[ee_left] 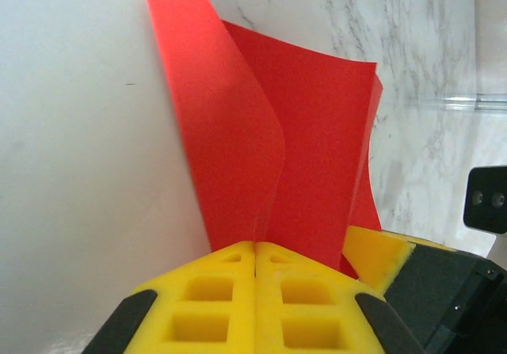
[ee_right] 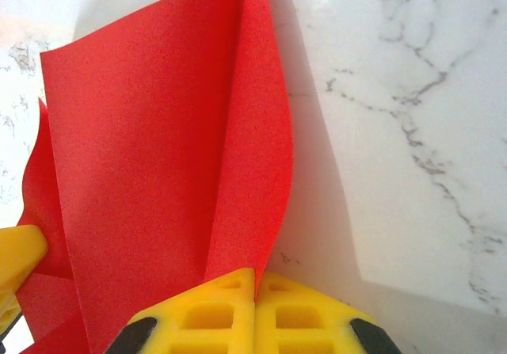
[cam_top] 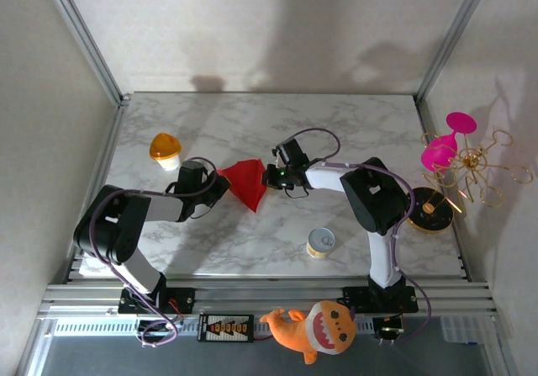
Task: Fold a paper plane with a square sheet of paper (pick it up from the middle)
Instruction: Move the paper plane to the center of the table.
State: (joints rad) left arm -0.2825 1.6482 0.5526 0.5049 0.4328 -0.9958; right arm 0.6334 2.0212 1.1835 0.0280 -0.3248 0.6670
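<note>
- The left claw (ee_left: 255,247) has its yellow pads pressed flat together with no gap. The red square sheet of paper (ee_left: 309,132) comes straight out of the seam between them, so it's clamped on the paper.
- Same deal with the right claw (ee_right: 255,273). Its pads are squeezed tight and an edge of the sheet is nipped right at the tips.
- Out from each claw the paper rises in two bowed layers that meet along a fold, more curled than flat.
- From the left wrist cam, a yellow pad of the right claw sits just beside the left claw's tips, on their right, against the paper.
- From above, the sheet hangs between the two claws, which face each other. It looks like a triangle with its point toward the near edge. Can't tell if that point touches the marble table (cam_top: 252,124).
- Going further out, a little white cup with an orange top (cam_top: 166,150) sits near the left claw, behind it and to its left.
- A small yellow tin (cam_top: 320,242) is on the near side of the right claw, well apart from it.
- Way off to the right claw's right, at the table edge, there's a pink goblet (cam_top: 444,147) and a gold wire stand (cam_top: 477,172).
- An orange shark plush (cam_top: 318,327) lies off the table past the near edge, between the arm bases.
</note>
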